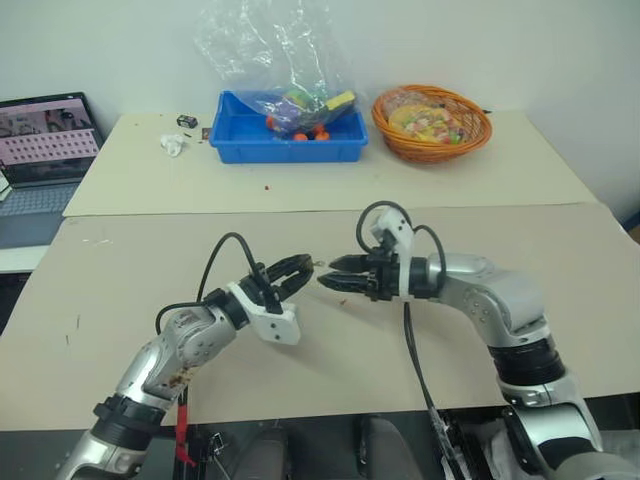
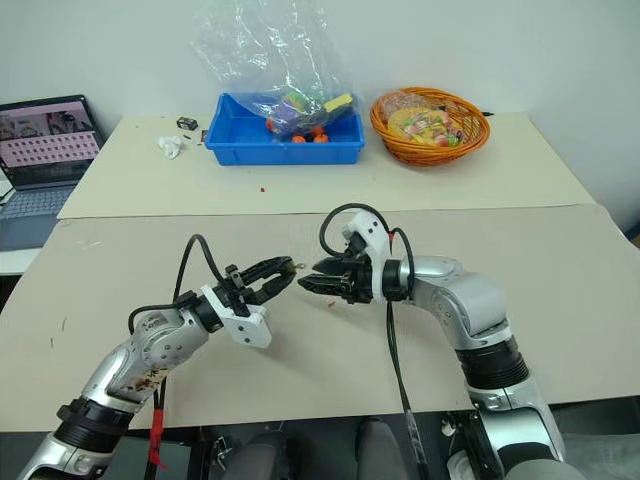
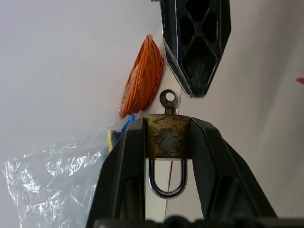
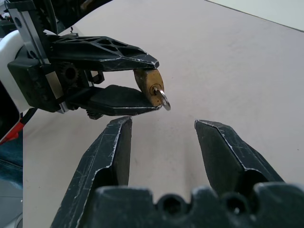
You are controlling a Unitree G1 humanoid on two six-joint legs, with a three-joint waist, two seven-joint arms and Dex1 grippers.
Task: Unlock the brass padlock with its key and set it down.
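Note:
My left gripper (image 1: 305, 268) is shut on the brass padlock (image 3: 165, 137), which is pinched by its body between the two fingers above the tan table. The silvery shackle (image 3: 167, 183) points back toward the wrist, and both its legs run into the body. The key (image 3: 169, 101) sits in the keyhole with its round head sticking out past the fingertips. My right gripper (image 4: 164, 130) faces it from the right, a short gap away. It is open, with nothing between its fingers, and the key head (image 4: 163, 99) lies just beyond its tips.
At the back of the table stand a blue bin (image 1: 290, 150) with a clear plastic bag (image 1: 265, 50) and an orange basket (image 1: 430, 150). A crumpled white scrap (image 1: 173, 144) lies at the back left. A laptop (image 1: 45, 135) is off the left edge.

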